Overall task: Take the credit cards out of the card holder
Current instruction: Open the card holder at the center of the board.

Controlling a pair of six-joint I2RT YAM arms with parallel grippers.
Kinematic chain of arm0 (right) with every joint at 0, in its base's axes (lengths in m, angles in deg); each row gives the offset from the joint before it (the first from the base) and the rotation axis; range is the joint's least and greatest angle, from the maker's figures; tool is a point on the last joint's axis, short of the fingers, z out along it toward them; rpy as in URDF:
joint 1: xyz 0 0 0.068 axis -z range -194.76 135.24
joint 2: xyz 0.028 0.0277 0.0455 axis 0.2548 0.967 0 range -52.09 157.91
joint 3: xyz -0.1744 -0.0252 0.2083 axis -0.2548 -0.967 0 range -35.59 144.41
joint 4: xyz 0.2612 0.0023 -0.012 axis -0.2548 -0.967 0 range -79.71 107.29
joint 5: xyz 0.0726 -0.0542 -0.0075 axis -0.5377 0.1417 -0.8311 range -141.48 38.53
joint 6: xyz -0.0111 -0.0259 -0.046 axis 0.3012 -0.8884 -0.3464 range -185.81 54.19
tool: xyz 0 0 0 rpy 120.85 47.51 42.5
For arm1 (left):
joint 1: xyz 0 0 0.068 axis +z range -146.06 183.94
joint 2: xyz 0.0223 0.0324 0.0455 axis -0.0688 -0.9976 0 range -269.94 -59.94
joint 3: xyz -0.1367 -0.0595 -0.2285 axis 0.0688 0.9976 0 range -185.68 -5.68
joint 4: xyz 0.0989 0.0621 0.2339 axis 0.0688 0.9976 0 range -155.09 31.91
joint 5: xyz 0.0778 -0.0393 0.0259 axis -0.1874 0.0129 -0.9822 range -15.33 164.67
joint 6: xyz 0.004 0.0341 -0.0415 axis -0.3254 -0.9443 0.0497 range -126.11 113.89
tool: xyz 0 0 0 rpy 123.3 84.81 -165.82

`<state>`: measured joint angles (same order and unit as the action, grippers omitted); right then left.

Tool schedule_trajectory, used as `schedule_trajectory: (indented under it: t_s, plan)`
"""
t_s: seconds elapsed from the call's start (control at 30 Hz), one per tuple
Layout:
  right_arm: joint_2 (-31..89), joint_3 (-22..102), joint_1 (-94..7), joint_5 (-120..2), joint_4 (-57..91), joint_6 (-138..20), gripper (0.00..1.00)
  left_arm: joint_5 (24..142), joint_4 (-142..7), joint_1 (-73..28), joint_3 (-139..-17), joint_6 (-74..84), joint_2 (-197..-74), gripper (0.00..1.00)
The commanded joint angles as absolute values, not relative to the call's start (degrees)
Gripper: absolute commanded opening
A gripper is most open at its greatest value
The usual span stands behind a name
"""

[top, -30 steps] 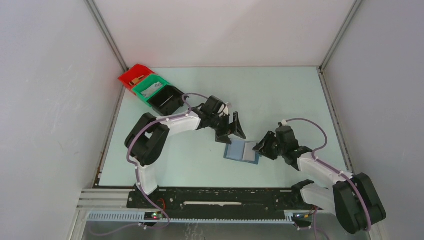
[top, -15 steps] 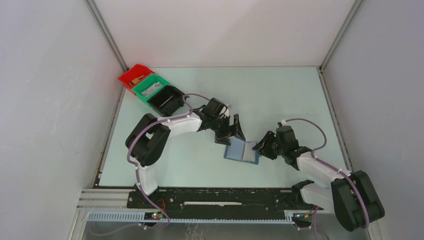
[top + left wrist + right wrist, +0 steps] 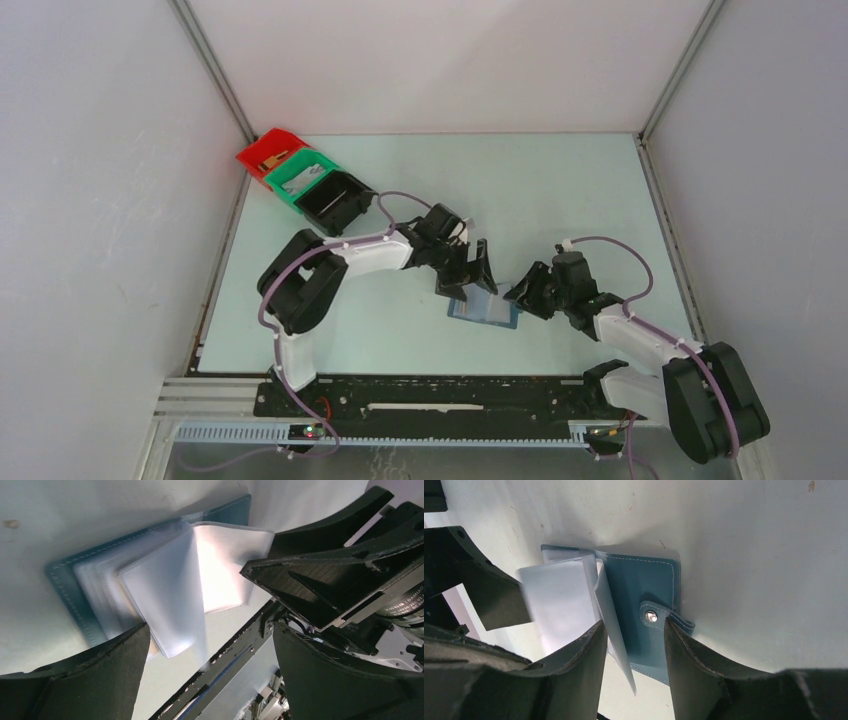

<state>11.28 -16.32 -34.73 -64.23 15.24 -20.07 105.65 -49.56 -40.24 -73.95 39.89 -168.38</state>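
The slate-blue card holder [image 3: 487, 311] lies open on the table between both grippers. Its clear plastic sleeves [image 3: 165, 595] fan up from the blue cover [image 3: 639, 587]; the snap tab [image 3: 653, 616] points right. My left gripper [image 3: 468, 276] is open and empty, low over the holder's far-left part, one finger [image 3: 80, 680] at the sleeves' edge. A tan sliver [image 3: 151, 649] shows under the sleeves there. My right gripper [image 3: 522, 293] is open, its jaws standing either side of one raised sleeve [image 3: 616, 630] and the tabbed flap. No whole card shows in the holder.
Red [image 3: 262, 150], green [image 3: 296, 174] and black [image 3: 335, 198] bins stand in a row at the far left; the red one holds something tan, the green one something pale. The two grippers are very close together over the holder. Bare table lies behind and to the right.
My left gripper has moved slightly nearer, from beside the holder's far corner to over its left part. The sleeves have risen. The right gripper has barely moved.
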Motion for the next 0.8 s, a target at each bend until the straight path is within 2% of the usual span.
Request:
schedule_trajectory:
  t_s: [0.0, 0.3, 0.63, 0.77]
  plan:
    - [10.32, -17.25, -34.63, -62.85, 13.03, -21.11, 0.55, 111.18, -54.13, -41.5, -78.01, 41.25, -169.06, 0.98]
    - [5.63, -18.0, -34.18, -62.29, 9.91, -20.51, 0.55, 118.55, -62.68, -43.21, -81.47, 47.55, -171.35, 0.99]
    - [-13.33, -19.56, -29.99, -62.72, 1.17, -20.63, 0.58, 120.98, -62.96, -45.8, -88.96, 49.25, -178.99, 0.98]
    - [-15.64, -19.89, -29.97, -66.46, 2.48, -20.71, 0.54, 120.14, -63.03, -46.54, -89.04, 49.84, -180.37, 0.98]
